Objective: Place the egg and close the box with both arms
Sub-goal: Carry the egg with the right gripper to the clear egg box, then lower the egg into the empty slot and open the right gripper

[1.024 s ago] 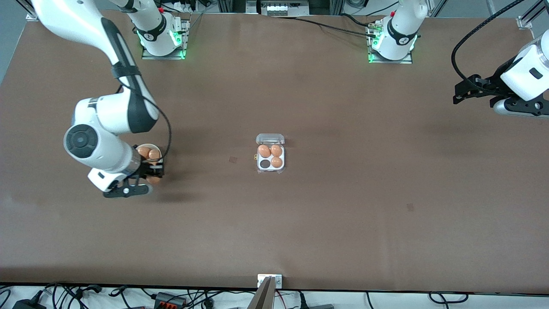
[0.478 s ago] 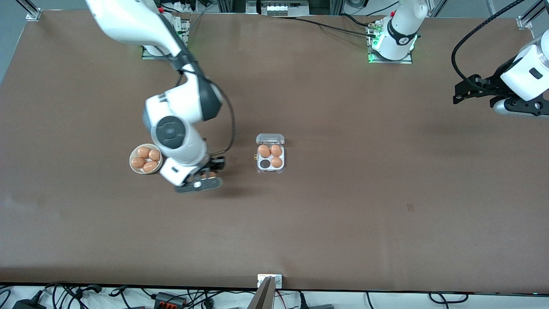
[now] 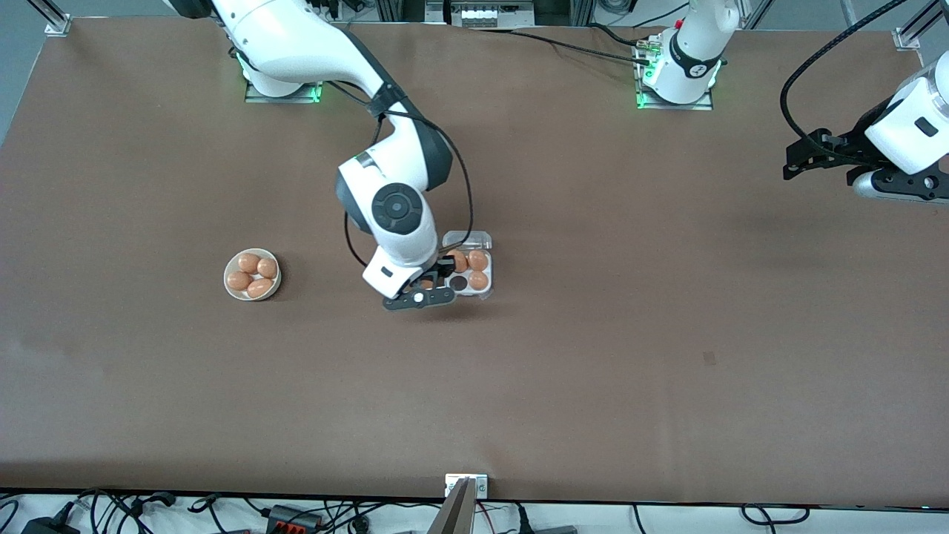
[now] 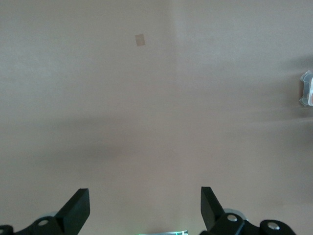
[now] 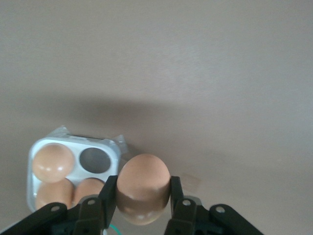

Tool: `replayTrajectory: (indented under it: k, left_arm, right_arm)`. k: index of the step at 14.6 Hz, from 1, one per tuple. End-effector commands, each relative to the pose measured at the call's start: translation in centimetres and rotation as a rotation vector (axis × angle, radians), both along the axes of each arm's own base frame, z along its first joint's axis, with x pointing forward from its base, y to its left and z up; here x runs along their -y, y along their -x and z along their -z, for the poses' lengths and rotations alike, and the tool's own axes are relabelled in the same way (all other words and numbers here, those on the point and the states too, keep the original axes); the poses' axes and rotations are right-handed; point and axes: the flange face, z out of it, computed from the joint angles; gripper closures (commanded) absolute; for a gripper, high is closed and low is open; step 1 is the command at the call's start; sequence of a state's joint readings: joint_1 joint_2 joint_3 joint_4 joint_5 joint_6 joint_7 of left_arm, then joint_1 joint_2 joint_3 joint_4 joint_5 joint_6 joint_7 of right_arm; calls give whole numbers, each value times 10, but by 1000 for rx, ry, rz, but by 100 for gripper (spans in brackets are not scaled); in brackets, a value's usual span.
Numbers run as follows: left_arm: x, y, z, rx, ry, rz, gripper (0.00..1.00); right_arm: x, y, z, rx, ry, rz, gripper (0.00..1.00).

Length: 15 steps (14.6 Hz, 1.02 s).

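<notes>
Transit was what changed: your right gripper (image 3: 428, 288), fingers clamped on the egg (image 5: 143, 188), had swung from the bowl (image 3: 252, 274) to just beside the box (image 3: 468, 271), whose one empty cell awaited it. Your left gripper (image 4: 142, 208) waited, fingers wide, well away from the box.

No readable text, label, brand name or number anywhere in these views. Only a small white emblem on the black band of each white jointed arm's base (image 3: 693, 69), too small to make out as letters. Nothing printed on the white four-cell carton with clear plastic lid (image 3: 468, 271) or the round white bowl (image 3: 252, 274).
</notes>
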<state>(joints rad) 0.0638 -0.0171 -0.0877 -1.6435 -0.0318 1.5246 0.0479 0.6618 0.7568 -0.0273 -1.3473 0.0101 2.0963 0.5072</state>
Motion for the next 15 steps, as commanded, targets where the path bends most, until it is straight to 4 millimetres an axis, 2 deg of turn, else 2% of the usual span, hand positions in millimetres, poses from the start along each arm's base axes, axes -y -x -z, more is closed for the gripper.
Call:
replayTrajectory:
  k: [1,7,15]
  left_arm:
    - [0,1,-7,-3,9,4,0]
    - [0,1,-7,-3,9,4,0]
    - [1,1,-7,-1,9,5,0]
  right_arm:
    - [-16,-1,5,-37,-111,84,100]
    - [-40,22,32,-72,-106,64,100]
    - [-40,24,49,-87,-93,71,100]
